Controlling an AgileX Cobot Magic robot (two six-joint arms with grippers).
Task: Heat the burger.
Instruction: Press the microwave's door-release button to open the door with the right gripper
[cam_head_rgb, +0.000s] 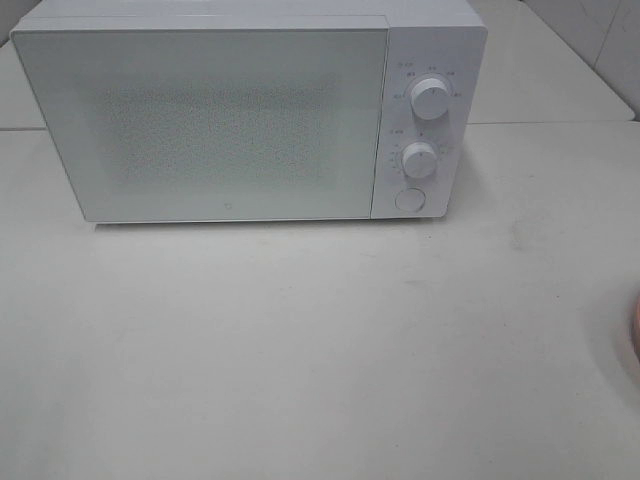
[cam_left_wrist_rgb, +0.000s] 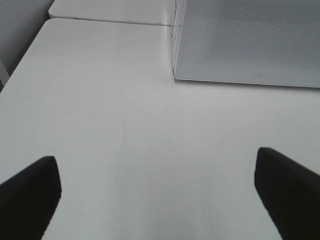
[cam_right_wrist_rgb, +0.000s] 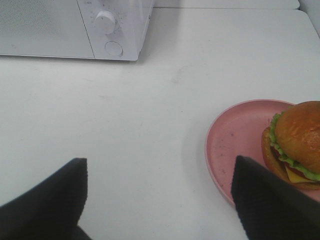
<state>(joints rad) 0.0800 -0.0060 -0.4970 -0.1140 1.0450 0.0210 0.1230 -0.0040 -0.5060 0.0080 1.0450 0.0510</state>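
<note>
Beside right gripper (cam_right_wrist_rgb: 159, 200), untouched: burger (cam_right_wrist_rgb: 298, 141)

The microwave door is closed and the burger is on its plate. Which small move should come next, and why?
Probably move the right gripper toward the round button, which likely releases the microwave door. That door is shut, so nothing can go in yet. The burger sits on the pink plate, and the gripper is open and empty.
</note>
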